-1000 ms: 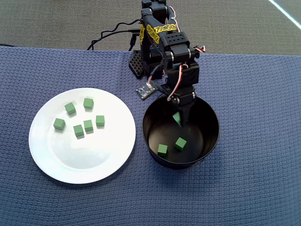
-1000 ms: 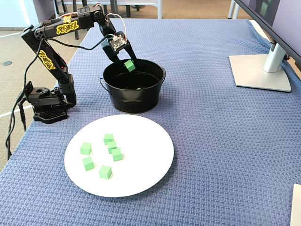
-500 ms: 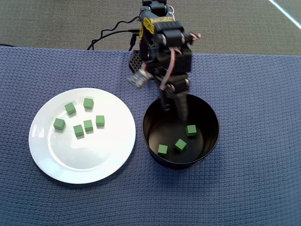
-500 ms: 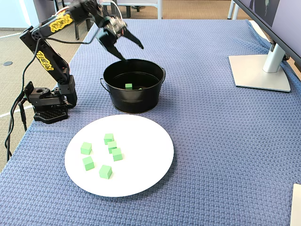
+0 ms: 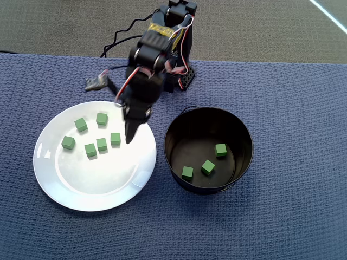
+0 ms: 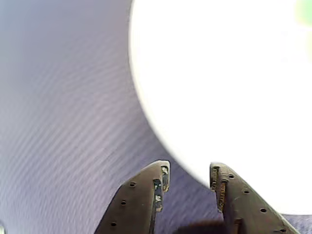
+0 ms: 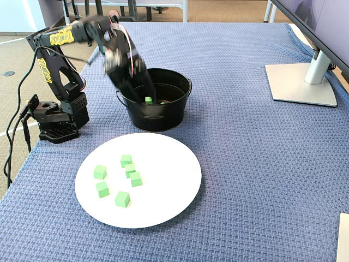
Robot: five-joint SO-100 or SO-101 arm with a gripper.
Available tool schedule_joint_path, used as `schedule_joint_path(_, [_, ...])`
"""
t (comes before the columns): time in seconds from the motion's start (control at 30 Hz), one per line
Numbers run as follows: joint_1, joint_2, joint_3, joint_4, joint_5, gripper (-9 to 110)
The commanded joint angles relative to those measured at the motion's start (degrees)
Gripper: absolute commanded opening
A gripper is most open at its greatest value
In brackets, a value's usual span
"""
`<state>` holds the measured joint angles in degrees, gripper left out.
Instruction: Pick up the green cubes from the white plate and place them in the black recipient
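Green cubes beside open tool

You see a blue woven cloth with a rough, waffle-like texture over the whole table. At about 9 o'clock in the overhead view, the white plate looks glossy and smooth, like ceramic. The green cubes on it are matt. At 3 o'clock, the black recipient seems metal, shiny inside. The gripper fingers look like dark matt plastic.

Your opening: bare lower half of the white plate.
Your obstacles: six green cubes clustered on its upper half; the black recipient just beside its right rim.
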<state>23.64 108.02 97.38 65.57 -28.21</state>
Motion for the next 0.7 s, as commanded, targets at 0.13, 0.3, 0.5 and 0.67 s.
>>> schedule_joint_path(0.13, [6.1, -2.5, -2.2, 13.3, 3.7, 6])
schedule_joint_path(0.3, [12.3, -2.1, 2.3, 13.1, -1.0, 3])
schedule_joint_path(0.5, [18.2, -4.6, 7.0, 9.0, -5.4, 5])
schedule_joint_path(0.67, [22.9, -9.1, 7.8, 5.3, -6.1, 8])
